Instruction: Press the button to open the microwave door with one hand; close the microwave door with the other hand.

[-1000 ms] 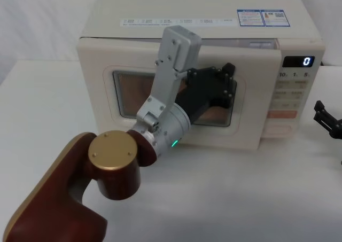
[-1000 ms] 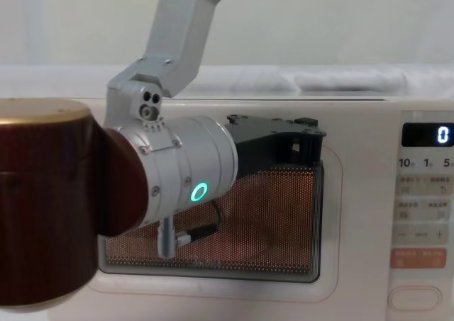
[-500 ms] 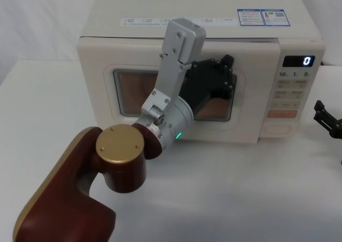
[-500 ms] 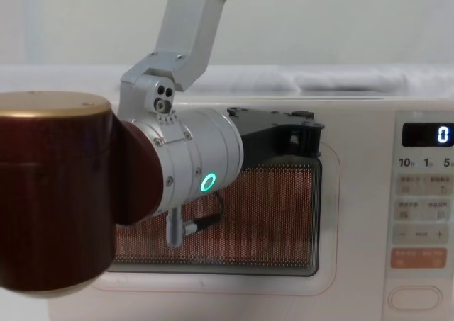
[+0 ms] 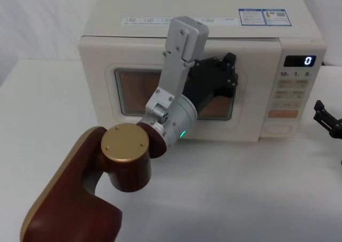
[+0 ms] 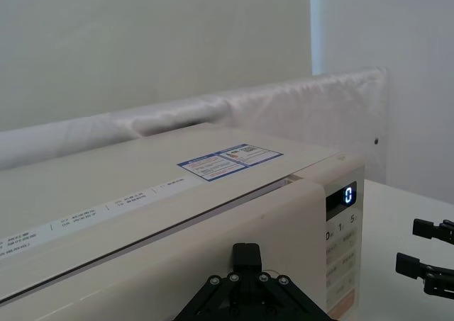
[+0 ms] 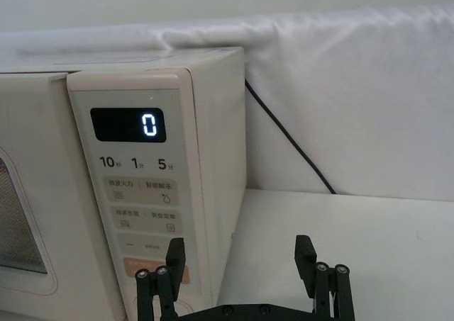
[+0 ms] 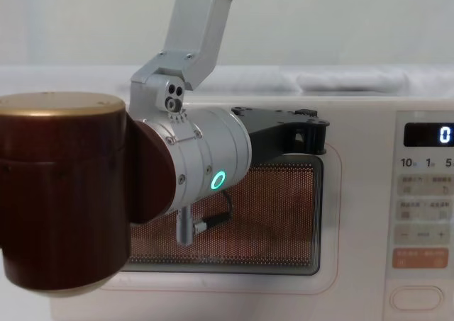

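Cream-white, the microwave door (image 5: 176,92) is seen nearly flush with the oven front, and the left hand (image 5: 227,76) is pressed against its upper right part, beside the control panel; how far its fingers are parted cannot be told. The door should be pushed squarely until latched. The right hand (image 7: 241,271) is held open and empty, just beside the button (image 5: 277,130).
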`<state>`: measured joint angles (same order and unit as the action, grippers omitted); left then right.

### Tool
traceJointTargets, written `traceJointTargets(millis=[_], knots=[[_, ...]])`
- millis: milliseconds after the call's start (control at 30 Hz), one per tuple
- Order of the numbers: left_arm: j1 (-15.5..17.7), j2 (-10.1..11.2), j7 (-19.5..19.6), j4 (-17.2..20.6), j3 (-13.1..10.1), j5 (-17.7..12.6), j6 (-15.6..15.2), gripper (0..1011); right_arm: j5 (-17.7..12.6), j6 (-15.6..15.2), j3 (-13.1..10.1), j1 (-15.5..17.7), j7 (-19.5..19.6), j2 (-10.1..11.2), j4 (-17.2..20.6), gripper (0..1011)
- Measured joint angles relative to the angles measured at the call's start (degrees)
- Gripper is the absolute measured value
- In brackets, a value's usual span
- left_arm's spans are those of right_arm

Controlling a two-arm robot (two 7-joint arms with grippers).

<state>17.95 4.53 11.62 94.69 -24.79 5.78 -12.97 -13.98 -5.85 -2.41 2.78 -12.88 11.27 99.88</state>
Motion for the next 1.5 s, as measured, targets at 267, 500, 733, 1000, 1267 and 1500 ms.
traceJointTargets(millis=[267, 500, 733, 1000, 1267, 1500], knots=[[-0.27, -0.70, -0.07, -0.33, 0.46, -0.72, -0.31, 0, 0.00, 0.00, 0.00, 0.00, 0.00, 0.00, 0.00, 1002], [-0.38, -1.26, -0.43, -0.63, 0.86, -1.48, -0.88, 0, 0.00, 0.00, 0.00, 0.00, 0.00, 0.00, 0.00, 1002], [-0.40, -1.74, -0.64, -0.84, 1.28, -2.12, -1.21, 0, 0.00, 0.00, 0.00, 0.00, 0.00, 0.00, 0.00, 1002], [-0.38, -2.08, -0.93, -1.15, 1.77, -2.94, -1.30, 0, 0.00, 0.00, 0.00, 0.00, 0.00, 0.00, 0.00, 1002], [-0.67, -2.41, -0.18, -0.95, 2.15, -2.52, -1.29, 0, 0.00, 0.00, 0.00, 0.00, 0.00, 0.00, 0.00, 1002], [-2.10, -1.25, 2.35, 1.74, 1.45, -0.79, -0.82, 0, 0.00, 0.00, 0.00, 0.00, 0.00, 0.00, 0.00, 1002]])
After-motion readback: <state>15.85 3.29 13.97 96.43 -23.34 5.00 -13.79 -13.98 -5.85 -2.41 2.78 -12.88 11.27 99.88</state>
